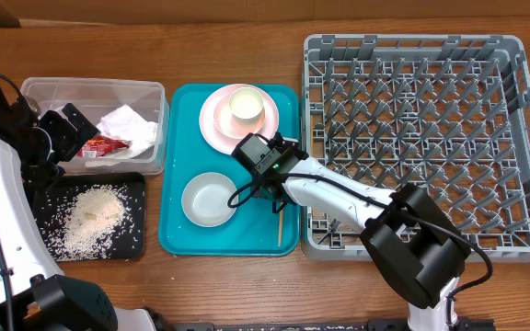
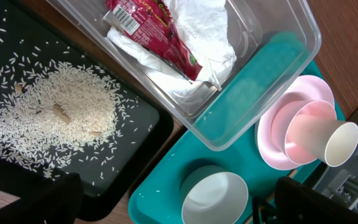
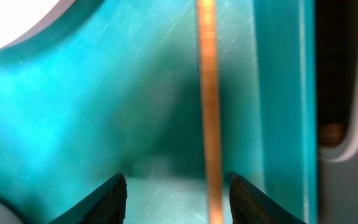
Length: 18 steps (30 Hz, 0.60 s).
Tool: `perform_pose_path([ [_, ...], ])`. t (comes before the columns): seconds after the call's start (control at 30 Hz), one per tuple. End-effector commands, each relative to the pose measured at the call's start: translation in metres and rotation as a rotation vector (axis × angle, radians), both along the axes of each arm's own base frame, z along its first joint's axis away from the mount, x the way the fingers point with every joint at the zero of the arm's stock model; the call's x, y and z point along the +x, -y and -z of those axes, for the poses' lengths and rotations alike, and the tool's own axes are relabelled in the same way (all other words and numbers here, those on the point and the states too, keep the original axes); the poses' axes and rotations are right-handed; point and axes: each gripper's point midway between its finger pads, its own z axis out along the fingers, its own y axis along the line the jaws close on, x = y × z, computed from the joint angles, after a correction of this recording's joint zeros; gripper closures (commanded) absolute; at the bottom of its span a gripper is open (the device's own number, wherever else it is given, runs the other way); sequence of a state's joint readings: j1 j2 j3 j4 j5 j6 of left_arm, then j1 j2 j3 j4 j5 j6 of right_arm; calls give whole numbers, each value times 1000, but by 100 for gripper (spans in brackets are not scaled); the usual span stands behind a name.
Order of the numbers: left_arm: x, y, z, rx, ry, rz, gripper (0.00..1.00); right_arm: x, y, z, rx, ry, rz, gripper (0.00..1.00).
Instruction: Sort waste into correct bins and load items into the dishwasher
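Two arms are set at a wooden worktop (image 1: pixel 247 37). The right end effector (image 3: pixel 178 190) is held low over the teal tray (image 1: pixel 178 101) with its fingers spread. A thin wooden chopstick (image 3: pixel 207 93) is seen lying on the tray floor between them, nearer the finger on the right of the wrist view and not pinched. Whether the fingertips touch the tray cannot be told. On the same tray a pale bowl (image 1: pixel 208 199) is placed at the near end, and a pink plate (image 1: pixel 212 124) with a small cup (image 1: pixel 247 103) standing on it at the far end. The left end effector (image 2: pixel 177 180) is held where the clear tub (image 1: pixel 35 92) meets the black tray (image 1: pixel 136 184). Its fingers are spread wide and nothing is gripped. A crumpled white napkin (image 1: pixel 127 124) and a red wrapper (image 1: pixel 104 145) are contained in the tub, touching each other. Rice grains (image 1: pixel 90 216) are heaped and scattered on the black tray. The grey dish rack (image 1: pixel 412 46) is set just beside the teal tray, on its right in the overhead view.
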<state>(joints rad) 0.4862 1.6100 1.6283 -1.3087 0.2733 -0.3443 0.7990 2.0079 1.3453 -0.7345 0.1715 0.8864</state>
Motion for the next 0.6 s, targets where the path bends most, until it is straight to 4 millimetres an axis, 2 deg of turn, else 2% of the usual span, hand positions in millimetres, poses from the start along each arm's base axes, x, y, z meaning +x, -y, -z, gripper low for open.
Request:
perform_pose_path([
  [0.0,3,-3,-9,15,27,-14,0,-4,-2,4,21,-28,0,46],
  [0.1,3,-3,-9,15,27,-14,0,0,2,3,-6,-4,-3,47],
  [0.23,3,-3,-9,15,27,-14,0,1,4,3,-29,5,-48,61],
  [0.37,3,-3,-9,15,27,-14,0,3,6,3,-42,16,-44,65],
  [0.43,3,-3,-9,15,27,-14,0,3,8,6,-54,14,-42,72],
  [0.57,3,-3,-9,15,27,-14,0,4,7,12,-58,11,-42,74],
])
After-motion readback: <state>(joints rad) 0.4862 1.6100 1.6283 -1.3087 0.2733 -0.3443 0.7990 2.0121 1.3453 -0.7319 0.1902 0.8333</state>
